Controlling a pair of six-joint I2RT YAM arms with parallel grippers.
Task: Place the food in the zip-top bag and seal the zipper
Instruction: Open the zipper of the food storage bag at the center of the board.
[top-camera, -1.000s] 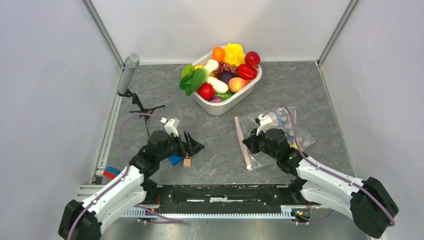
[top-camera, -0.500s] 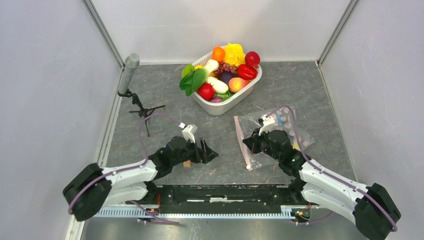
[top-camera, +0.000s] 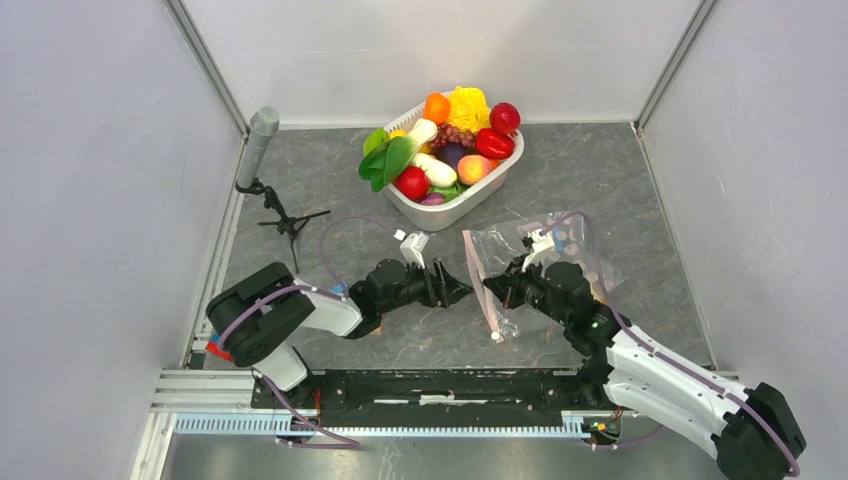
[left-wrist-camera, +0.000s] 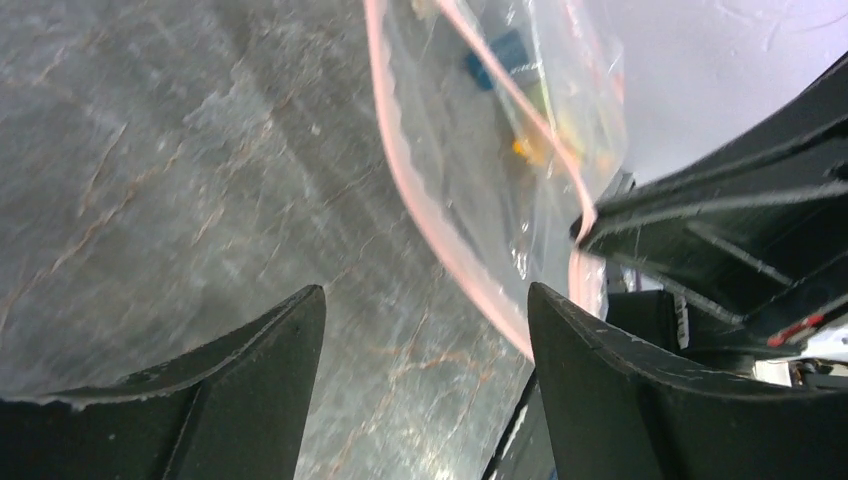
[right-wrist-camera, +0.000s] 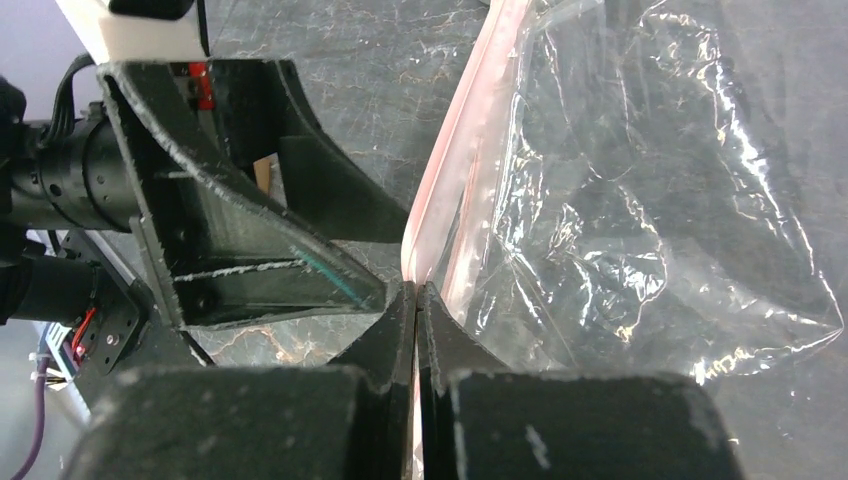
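The food (top-camera: 447, 150), glossy toy fruits and vegetables, is heaped in a white basket (top-camera: 440, 213) at the back centre. The clear zip-top bag (top-camera: 552, 258) lies right of centre, its pink zipper (top-camera: 484, 290) along its left edge. My right gripper (top-camera: 502, 292) is shut on the zipper (right-wrist-camera: 455, 150) and holds that edge raised off the table. In the right wrist view the pink strip runs between the closed fingertips (right-wrist-camera: 432, 300). My left gripper (top-camera: 462, 291) is open, its tips just left of the zipper (left-wrist-camera: 440, 240). Nothing lies between its fingers (left-wrist-camera: 600, 370).
A microphone on a small tripod (top-camera: 262, 150) stands at the left. A tan block (right-wrist-camera: 262, 175) lies under the left arm's near edge. Red and blue blocks (top-camera: 218, 348) sit by the left arm's base. Small coloured pieces (left-wrist-camera: 503, 50) show through the bag. Grey walls close in three sides.
My left arm has swung right from the blocks to the bag's mouth, its jaws narrowing slightly. My right gripper has stayed shut on the zipper and lifted it a little.
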